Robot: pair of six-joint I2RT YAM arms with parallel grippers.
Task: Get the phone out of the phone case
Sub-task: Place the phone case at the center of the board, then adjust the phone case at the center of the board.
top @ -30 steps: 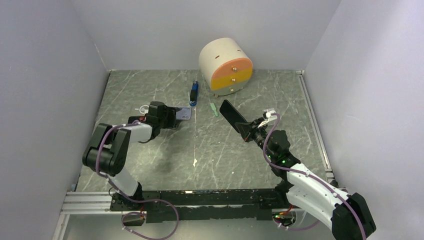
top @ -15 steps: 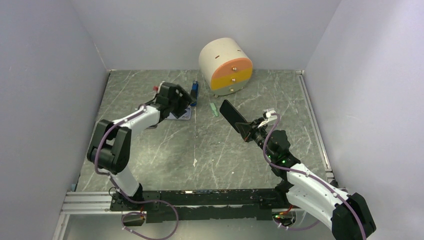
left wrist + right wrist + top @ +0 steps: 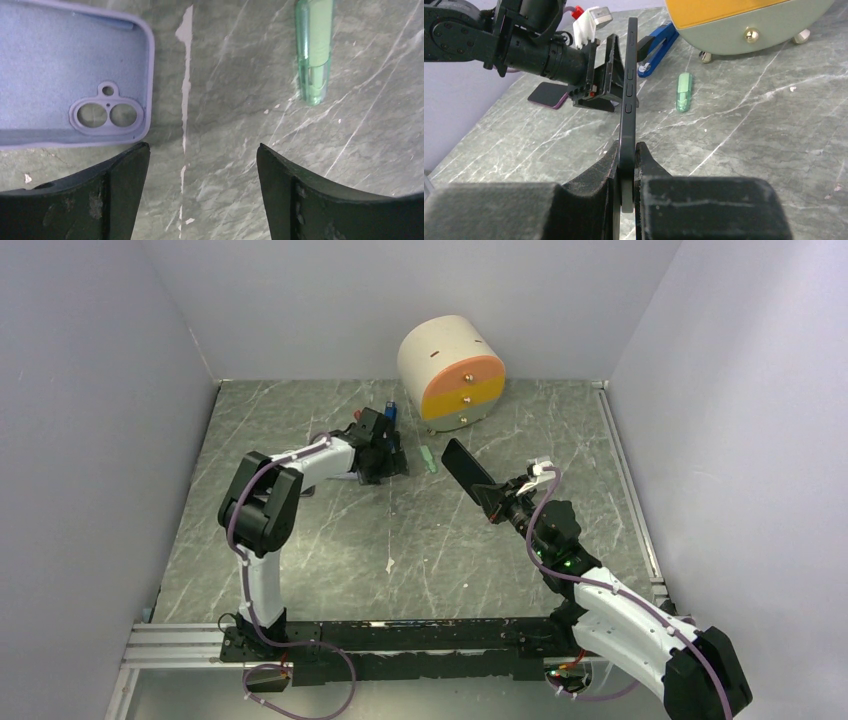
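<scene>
Soft, even, fairly bright light from above; faint diffuse shadows; out-of-focus near jaws in both wrist views.

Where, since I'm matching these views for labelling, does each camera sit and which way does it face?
Top external: above and behind the robot, looking down on the table; left arm and right arm show.
Left wrist: looks straight down at the phone case; open left gripper at the bottom.
Right wrist: looks low across the table toward the left arm; right gripper shut on the phone.
Shared: the green tube shows in all three.
</scene>
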